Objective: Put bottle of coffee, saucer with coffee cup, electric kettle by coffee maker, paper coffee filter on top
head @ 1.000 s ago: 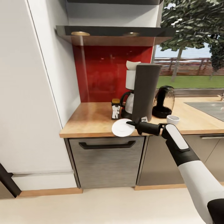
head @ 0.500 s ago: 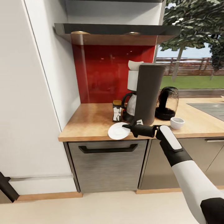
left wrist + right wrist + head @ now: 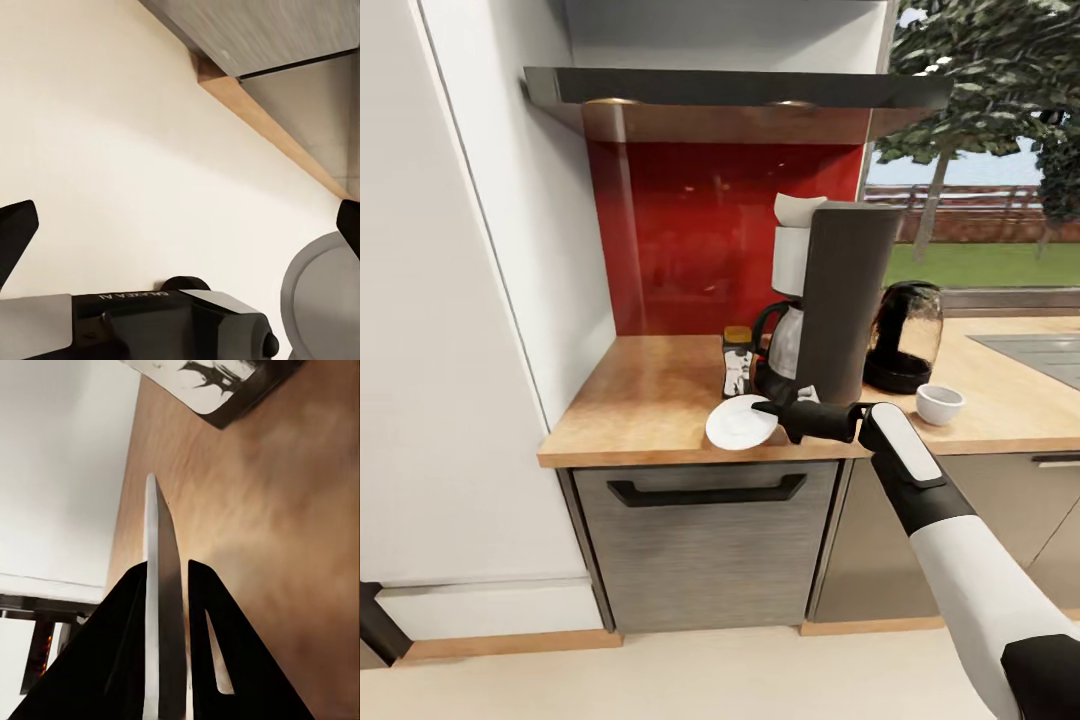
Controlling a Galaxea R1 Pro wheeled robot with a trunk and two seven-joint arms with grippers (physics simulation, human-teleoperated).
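Saucer (image 3: pixel 740 422) sits pinched by its rim in the right gripper (image 3: pixel 768 407), held tilted just over the front edge of the wooden countertop (image 3: pixel 650 385), in front of the coffee maker (image 3: pixel 838 300). In the right wrist view the plate (image 3: pixel 156 607) shows edge-on, clamped between the two dark fingers (image 3: pixel 204 637).

The hold is on a thin rim only, so the plate could tilt further or slip out if the arm jolts. It hangs so near the counter's lip that an early release might leave it overhanging or send it to the floor. Pushed too far in, it could knock the bottle of coffee (image 3: pixel 737 361) just behind it.

A paper filter (image 3: pixel 796 209) tops the machine. The electric kettle (image 3: pixel 903 335) stands beside it, and the coffee cup (image 3: pixel 940 403) waits near the front edge, well apart from the saucer. The left gripper (image 3: pixel 180 217) hangs low with its fingers spread and empty over the pale floor (image 3: pixel 112 135).

A red backsplash (image 3: pixel 690 240) backs the counter, with a window (image 3: pixel 985 150) onto trees alongside.
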